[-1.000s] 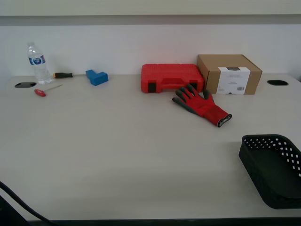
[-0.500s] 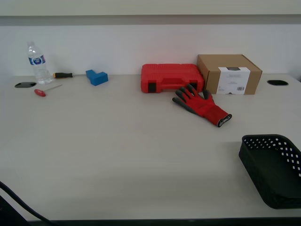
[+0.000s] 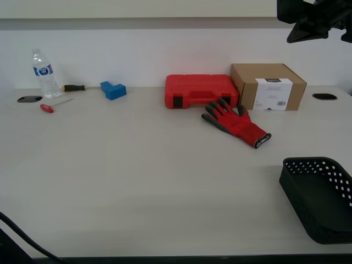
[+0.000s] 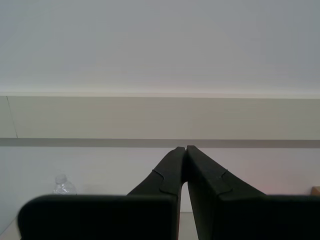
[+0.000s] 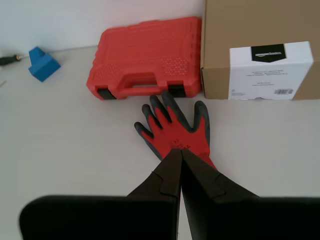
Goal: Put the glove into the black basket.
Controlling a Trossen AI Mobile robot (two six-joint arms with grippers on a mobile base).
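Note:
The glove (image 3: 236, 124), red with dark grey fingers, lies flat on the table in front of the red tool case, its cuff pointing toward the exterior view's right. In the first wrist view the glove (image 5: 175, 130) lies just beyond my first gripper (image 5: 180, 150), which is shut, empty and above it. The black basket (image 3: 308, 160) stands at the table's front corner on the exterior view's right and holds nothing. My second gripper (image 4: 186, 148) is shut, empty and faces the wall. A dark arm part (image 3: 313, 19) shows at the exterior view's top right.
A red tool case (image 3: 201, 91) and a cardboard box (image 3: 268, 86) stand right behind the glove. A blue block (image 3: 113, 89), two screwdrivers (image 3: 52, 106) and a water bottle (image 3: 43, 74) are at the back on the exterior view's left.
A dark arm part has come into the exterior view at the top right. The glove, basket and other things have not moved.

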